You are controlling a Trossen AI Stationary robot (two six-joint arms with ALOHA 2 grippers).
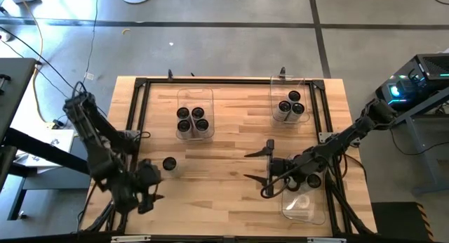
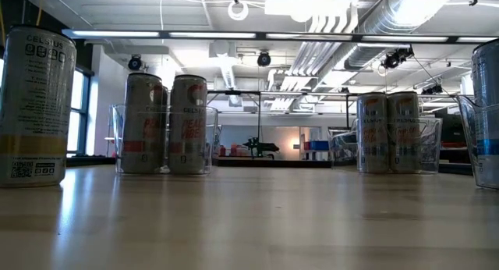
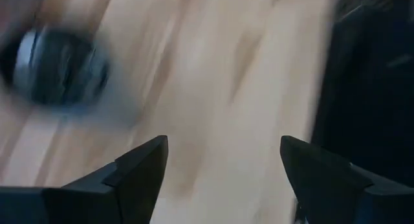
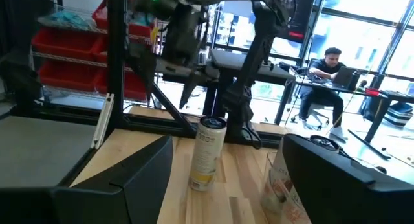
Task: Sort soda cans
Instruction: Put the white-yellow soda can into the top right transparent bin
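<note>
One soda can point(image 1: 168, 163) stands upright and alone on the wooden table, toward its near left; it also shows in the low view point(image 2: 35, 106) and the right wrist view point(image 4: 207, 153). My left gripper point(image 1: 151, 195) hangs open just near-left of it, slanting down, with only bare table between its fingers point(image 3: 223, 172); the can's dark top point(image 3: 61, 65) shows blurred ahead. My right gripper point(image 1: 256, 166) stands open and level near the table's middle, pointing at the lone can from a distance point(image 4: 226, 179). Other cans stand in clear bins.
A clear bin point(image 1: 194, 115) at centre-left holds several cans. A bin point(image 1: 290, 102) at the far right holds three. A third bin point(image 1: 305, 204) sits at the near right under my right arm. A black frame point(image 1: 140, 85) rims the table. A person sits beyond the table point(image 4: 330, 75).
</note>
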